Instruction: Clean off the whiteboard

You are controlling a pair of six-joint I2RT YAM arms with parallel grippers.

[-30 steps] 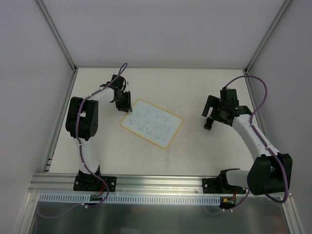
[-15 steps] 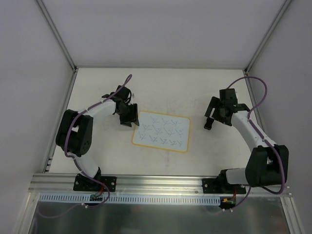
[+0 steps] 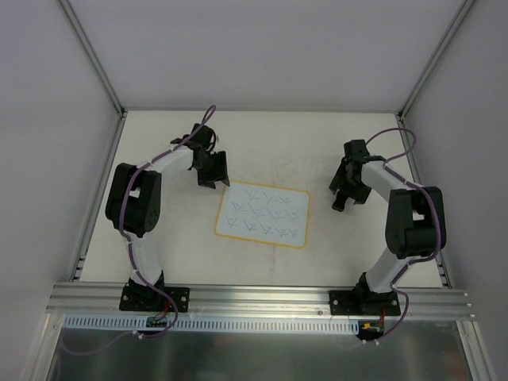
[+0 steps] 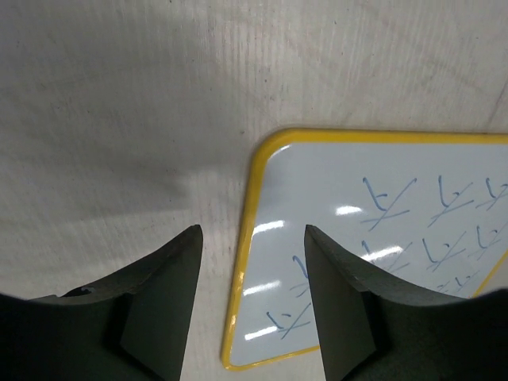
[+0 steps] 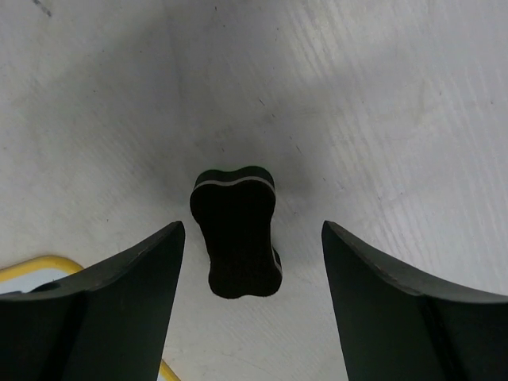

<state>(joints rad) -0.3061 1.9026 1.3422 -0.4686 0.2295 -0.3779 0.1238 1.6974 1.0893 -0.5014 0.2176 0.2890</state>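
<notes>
We see the whiteboard (image 3: 263, 216) lying flat in the middle of the desk (image 3: 333, 143). It is slightly askew, with a yellow border all round and blue scribbles (image 4: 387, 197) across its face. Just past its right end our right hand (image 5: 252, 226) hangs over the black eraser (image 5: 236, 232), fingers apart on either side and not touching it. The eraser lies on the bare desk, near the board but apart from it. Farther back, at the board's far left corner, our left hand (image 4: 252, 230) hovers with its fingers apart and holding nothing. Between them we see only the desk and the board.
</notes>
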